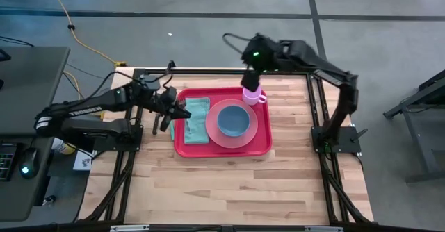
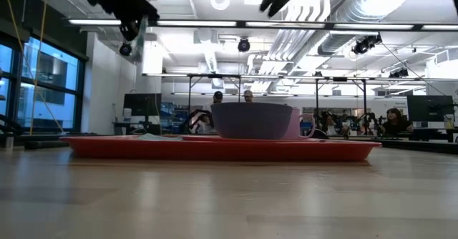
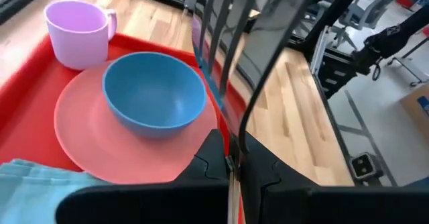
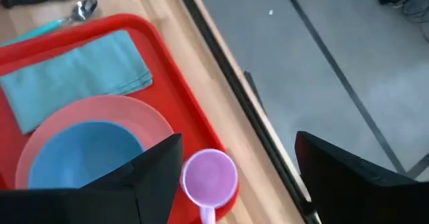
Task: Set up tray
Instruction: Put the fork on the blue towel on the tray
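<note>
At tray [image 1: 182, 148] 9 o'clock edge, fork [image 3: 216, 43] clenched in left gripper [image 1: 181, 112] above napkin [image 1: 197, 121]; crooked release risks slide-off. Right gripper [image 1: 252, 78] spread wide over mug [image 1: 252, 96], 1-2 o'clock; mug could be knocked.

The tray [image 1: 261, 147] is crowded: a napkin [image 1: 197, 119], a plate [image 1: 256, 132] with a bowl [image 1: 233, 120] on it, and a mug [image 1: 252, 95] at its far edge. Both arms hang above it. The near half of the table [image 1: 229, 190] lies open.

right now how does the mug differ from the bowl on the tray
The mug is lilac with a side handle; the bowl is blue, wider, without a handle. The bowl sits on the pink plate; the mug stands directly on the red tray, at a corner. Both are upright and empty.
</note>
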Action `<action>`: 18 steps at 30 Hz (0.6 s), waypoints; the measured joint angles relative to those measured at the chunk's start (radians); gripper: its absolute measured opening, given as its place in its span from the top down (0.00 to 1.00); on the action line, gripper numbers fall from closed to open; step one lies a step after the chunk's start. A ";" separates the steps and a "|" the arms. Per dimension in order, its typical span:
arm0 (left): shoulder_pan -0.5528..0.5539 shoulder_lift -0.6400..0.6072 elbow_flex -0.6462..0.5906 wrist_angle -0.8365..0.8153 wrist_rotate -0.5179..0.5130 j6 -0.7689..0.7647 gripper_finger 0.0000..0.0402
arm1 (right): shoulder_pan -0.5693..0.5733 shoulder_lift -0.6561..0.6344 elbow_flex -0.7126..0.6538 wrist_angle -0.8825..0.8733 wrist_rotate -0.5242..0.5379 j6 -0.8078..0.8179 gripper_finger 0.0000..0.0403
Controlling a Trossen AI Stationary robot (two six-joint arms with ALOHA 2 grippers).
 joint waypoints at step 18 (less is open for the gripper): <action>0.039 0.001 -0.321 0.342 -0.043 -0.129 0.91 | 0.010 -0.305 0.000 -0.177 0.071 0.127 0.34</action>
